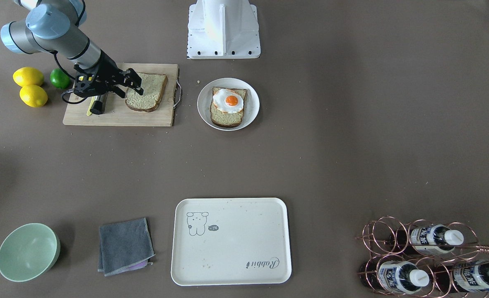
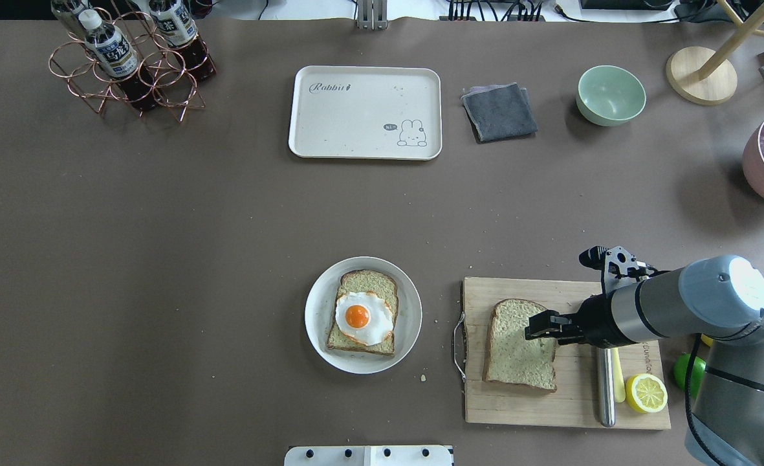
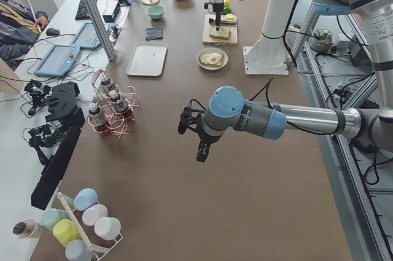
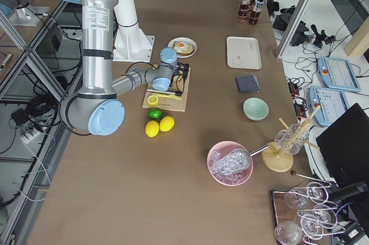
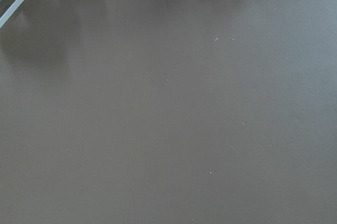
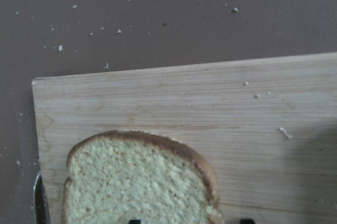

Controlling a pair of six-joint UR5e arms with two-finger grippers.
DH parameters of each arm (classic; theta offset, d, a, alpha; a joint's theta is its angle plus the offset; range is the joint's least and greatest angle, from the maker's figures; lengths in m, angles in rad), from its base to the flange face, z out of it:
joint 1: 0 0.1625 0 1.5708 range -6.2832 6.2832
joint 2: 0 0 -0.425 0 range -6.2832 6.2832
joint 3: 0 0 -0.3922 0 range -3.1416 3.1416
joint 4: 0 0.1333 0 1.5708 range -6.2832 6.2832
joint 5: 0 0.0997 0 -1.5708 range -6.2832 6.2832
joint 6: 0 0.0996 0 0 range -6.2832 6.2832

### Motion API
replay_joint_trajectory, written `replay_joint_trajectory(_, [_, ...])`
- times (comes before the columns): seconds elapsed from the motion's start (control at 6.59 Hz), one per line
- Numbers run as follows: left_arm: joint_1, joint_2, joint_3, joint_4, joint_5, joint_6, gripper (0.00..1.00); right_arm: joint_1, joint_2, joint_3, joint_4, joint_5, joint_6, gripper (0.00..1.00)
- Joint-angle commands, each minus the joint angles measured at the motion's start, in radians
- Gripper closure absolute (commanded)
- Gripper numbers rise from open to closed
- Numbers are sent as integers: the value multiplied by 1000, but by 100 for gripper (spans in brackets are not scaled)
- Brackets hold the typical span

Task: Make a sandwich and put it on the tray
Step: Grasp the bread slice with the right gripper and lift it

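One bread slice [image 1: 147, 94] lies flat on the wooden cutting board [image 1: 116, 116]. It also shows in the overhead view [image 2: 517, 349] and the right wrist view [image 6: 137, 182]. My right gripper [image 1: 134, 85] is open just above this slice, near its edge, holding nothing. The second slice [image 1: 227, 118] lies on a round white plate [image 1: 253, 105] with the fried egg [image 1: 228, 100] on top. The cream tray [image 1: 236, 248] is bare. My left gripper [image 3: 191, 132] hovers over bare table far from the food; it is open.
Two lemons [image 1: 28, 76] and a lime [image 1: 59, 78] lie beside the board. A knife [image 2: 607, 388] and a half lemon [image 2: 645, 393] are on the board. Beside the tray are a grey cloth [image 1: 125, 245], a green bowl [image 1: 28, 251] and a bottle rack [image 1: 426, 260].
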State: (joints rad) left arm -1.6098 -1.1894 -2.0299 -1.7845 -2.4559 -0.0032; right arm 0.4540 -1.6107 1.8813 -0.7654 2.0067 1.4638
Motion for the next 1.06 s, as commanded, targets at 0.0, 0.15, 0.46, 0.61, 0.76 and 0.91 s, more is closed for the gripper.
replay_joint_trajectory(0.0, [-1,7,3,-1,-1,0,2,9,5,31,-2,23,1,100])
replay_joint_trajectory(0.15, [-1,11,7,-3,-5,0,2,15,-4,39,-3,23,1,100])
replay_joint_trajectory(0.46, [-1,43,26,-77,-8,-1,2,55,6,65,-5,27,1,100])
replay_joint_trajectory(0.61, [-1,42,30,-79,-8,-1,2,87,26,87,-6,62,1,100])
replay_joint_trajectory(0.76, [-1,42,28,-84,-9,-1,2,106,90,87,-6,81,6,100])
replay_joint_trajectory(0.91, [-1,36,30,-84,-11,-3,2,98,177,78,-12,80,56,100])
